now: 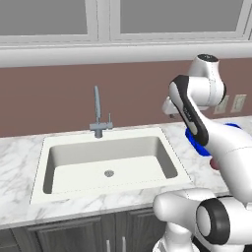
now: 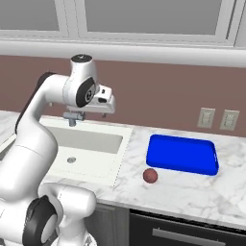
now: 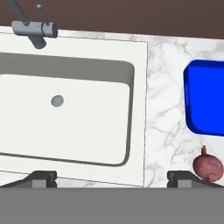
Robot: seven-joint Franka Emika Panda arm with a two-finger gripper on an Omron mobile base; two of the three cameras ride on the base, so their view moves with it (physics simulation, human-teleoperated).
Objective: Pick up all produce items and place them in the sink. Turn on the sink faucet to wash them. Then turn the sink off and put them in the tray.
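Fingers [image 3: 41, 177] spread wide, holding nothing; red produce item [image 3: 208, 167] at 4 o'clock, just beside 1 fingertip, near tray [image 3: 205, 98], on bare counter [image 3: 164, 109].

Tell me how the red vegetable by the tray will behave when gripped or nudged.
The vegetable looks round, so it may roll across the counter if nudged. It seems firm and smooth, so it could slip from narrow fingertips. Probably light.

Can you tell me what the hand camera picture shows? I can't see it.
A big off-white sink with a round drain, seen from above. A small dark red vegetable lies on the marble counter below a blue tray; the faucet stands at the top.
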